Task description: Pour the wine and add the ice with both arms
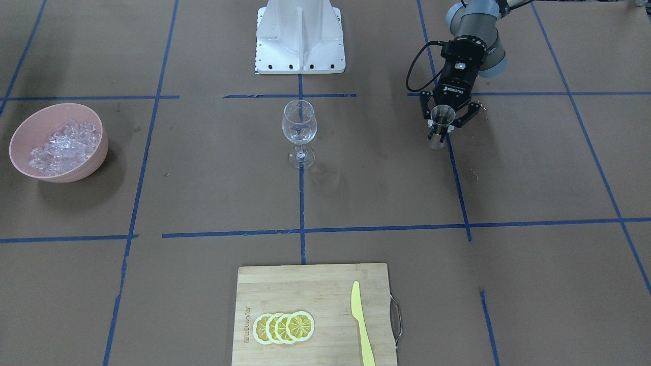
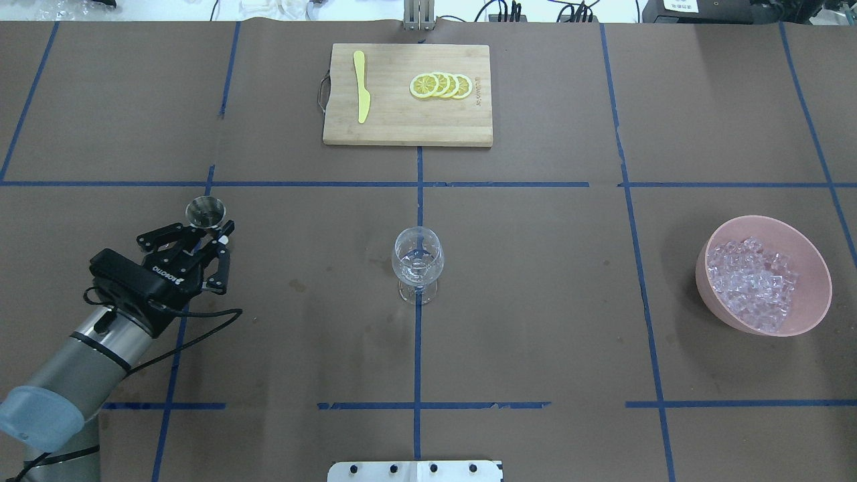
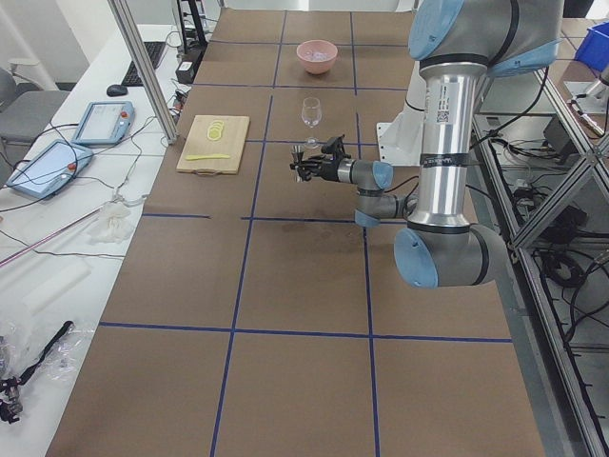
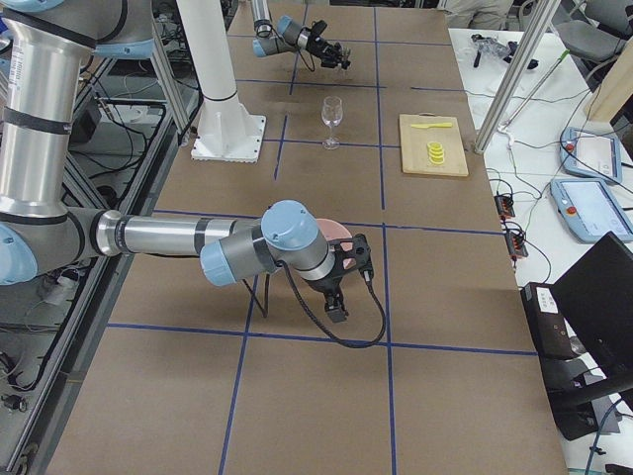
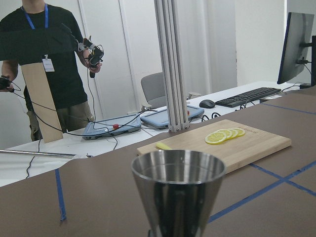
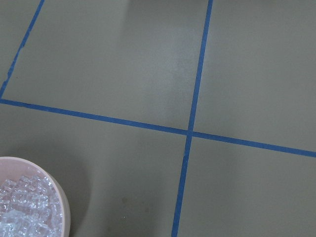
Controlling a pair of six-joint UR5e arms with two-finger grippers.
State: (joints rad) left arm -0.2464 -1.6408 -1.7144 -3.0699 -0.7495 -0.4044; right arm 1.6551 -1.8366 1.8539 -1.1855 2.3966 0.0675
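The left gripper [image 2: 210, 231] is clamped on an upright steel jigger [image 1: 441, 116] toward the table's left edge. The glass [image 2: 417, 258] stands at the table's centre. The ice [image 2: 753, 284] lies in a pink bowl [image 2: 807, 251] near the right edge, with the right gripper [image 4: 338, 307] close by; its jaws are apart.
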